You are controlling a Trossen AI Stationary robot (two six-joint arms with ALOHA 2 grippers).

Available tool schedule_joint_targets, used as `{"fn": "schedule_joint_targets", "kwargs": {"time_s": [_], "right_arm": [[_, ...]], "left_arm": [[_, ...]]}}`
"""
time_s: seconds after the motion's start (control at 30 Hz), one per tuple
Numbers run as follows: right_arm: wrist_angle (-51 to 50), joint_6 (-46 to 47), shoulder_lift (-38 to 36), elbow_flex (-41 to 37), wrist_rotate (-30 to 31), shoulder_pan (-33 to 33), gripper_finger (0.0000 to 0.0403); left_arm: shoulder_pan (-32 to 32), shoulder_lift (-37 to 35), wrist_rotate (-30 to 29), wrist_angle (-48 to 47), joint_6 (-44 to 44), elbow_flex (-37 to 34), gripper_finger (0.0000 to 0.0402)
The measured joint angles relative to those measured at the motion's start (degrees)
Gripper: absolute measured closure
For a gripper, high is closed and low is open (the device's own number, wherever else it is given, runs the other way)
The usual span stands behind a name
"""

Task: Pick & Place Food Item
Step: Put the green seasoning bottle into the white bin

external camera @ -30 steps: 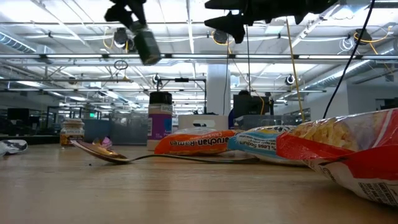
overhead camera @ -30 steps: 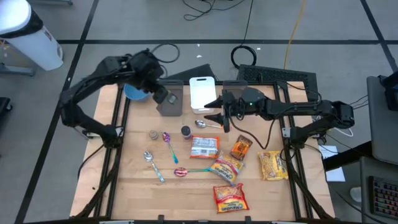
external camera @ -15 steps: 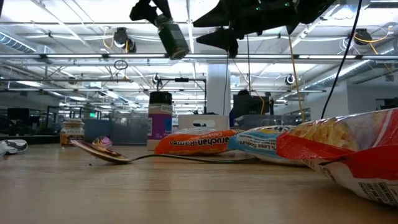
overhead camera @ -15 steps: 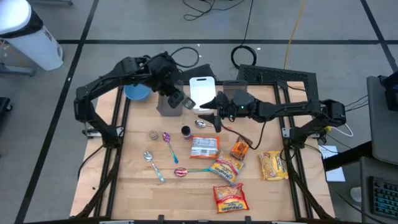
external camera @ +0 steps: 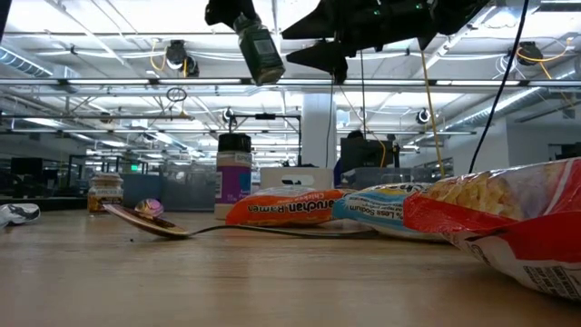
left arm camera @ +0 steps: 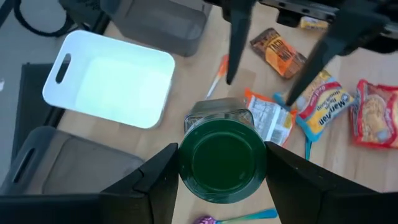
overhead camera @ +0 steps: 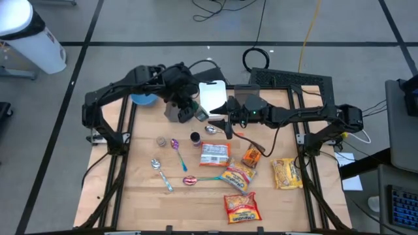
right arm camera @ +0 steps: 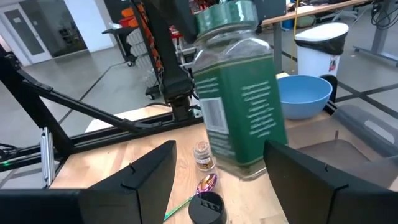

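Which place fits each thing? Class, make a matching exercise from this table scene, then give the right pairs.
Things:
1. green-lidded jar
2. blue bowl
3. white tray
4. purple spoon

Places:
A. lying on the wooden table
B. held in the air by the left gripper
C. at the table's far left corner
D. far edge, beside the grey bin

Pairs: 1-B, 2-C, 3-D, 4-A

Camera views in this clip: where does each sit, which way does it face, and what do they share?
High view: overhead, straight down; both arms, table.
Low view: table height, level into room; left gripper holding green jar aloft.
Left wrist view: down past own fingers onto jar lid, white tray.
Right wrist view: across the table between own open fingers; blue bowl.
Shared: the jar shows in all four.
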Motion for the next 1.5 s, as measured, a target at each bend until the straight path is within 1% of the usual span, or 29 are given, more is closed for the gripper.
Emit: {"fn": "schedule_joint_targets", "kwargs": {"time_s": [0.37,0.53,0.8,0.87,0.97,1.07,1.5], "right_arm": [[-0.30,-0.83,0.00,0.00,-0.03,-0.01,0.0165],[-1.38,-0.80,0.00,-0.02,-0.02,-0.01,0.0165],[-2.12,-1.72,0.00,-0.05,-0.75,0.06,0.0165],[-1.76,-2.44,0.00,-0.07,-2.10,-0.06,0.0165],[-1.65,-2.50,-0.04,-0.07,-7.20,-0.43,0.0165],[-1.62,-2.54,-0.04,-0.07,-10.03,-0.45,0.0165],[-0.24,-2.03,-0.02,-0.07,-10.61,-0.47,0.0165]], "left_arm": [[-2.08,1.41,-0.30,2.63,0.80,0.00,0.0193],[-2.39,1.42,1.24,4.22,1.00,0.00,0.0193],[-4.70,1.90,1.35,5.26,4.57,0.00,0.0193],[-4.96,1.90,1.81,6.60,5.70,0.00,0.0193],[-5.39,1.92,3.31,9.21,6.90,0.00,0.0193],[-5.48,1.92,5.08,10.77,6.98,0.00,0.0193],[-5.40,1.92,5.24,10.43,7.52,0.00,0.0193]]}}
